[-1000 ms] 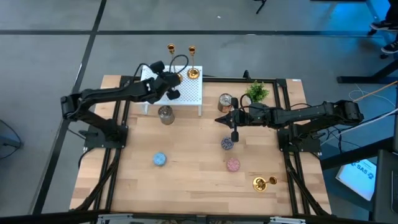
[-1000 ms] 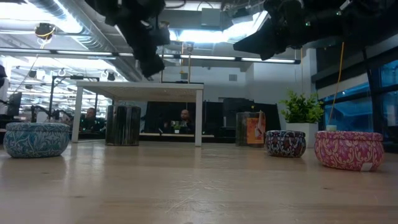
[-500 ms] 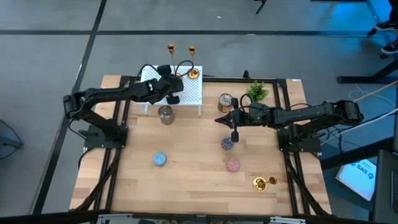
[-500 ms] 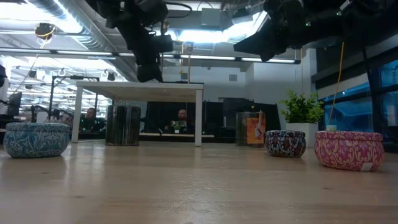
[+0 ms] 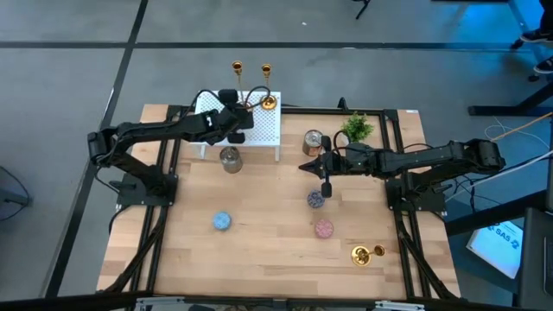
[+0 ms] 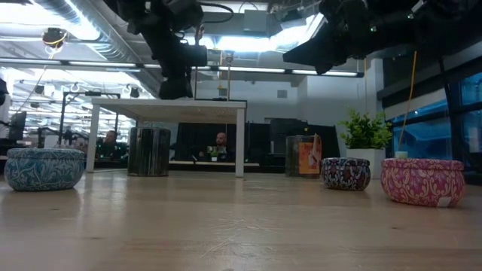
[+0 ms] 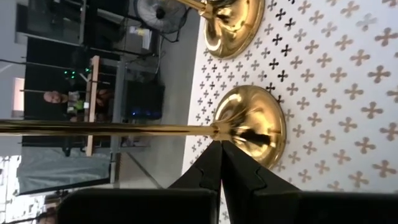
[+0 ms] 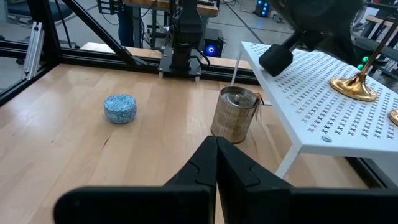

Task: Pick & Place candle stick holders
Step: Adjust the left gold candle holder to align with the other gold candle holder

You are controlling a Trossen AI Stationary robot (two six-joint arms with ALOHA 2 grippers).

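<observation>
Since a second ago our left gripper (image 5: pixel 244 122) has drawn back slightly over the white perforated shelf (image 5: pixel 268 134), fingers pressed together and holding nothing. Two candle stick holders (image 7: pixel 249 124) stand on the shelf's far edge, one just ahead of it; a careless swing could topple it. Right of the shelf, our right gripper (image 5: pixel 304 166) waits shut; the third holder (image 5: pixel 366 254) lies far off, near the table's front.

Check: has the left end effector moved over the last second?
Yes. In the high view the left end effector has pulled back from the white shelf's far edge toward its middle, shut, two candle stick holders standing there.
</observation>
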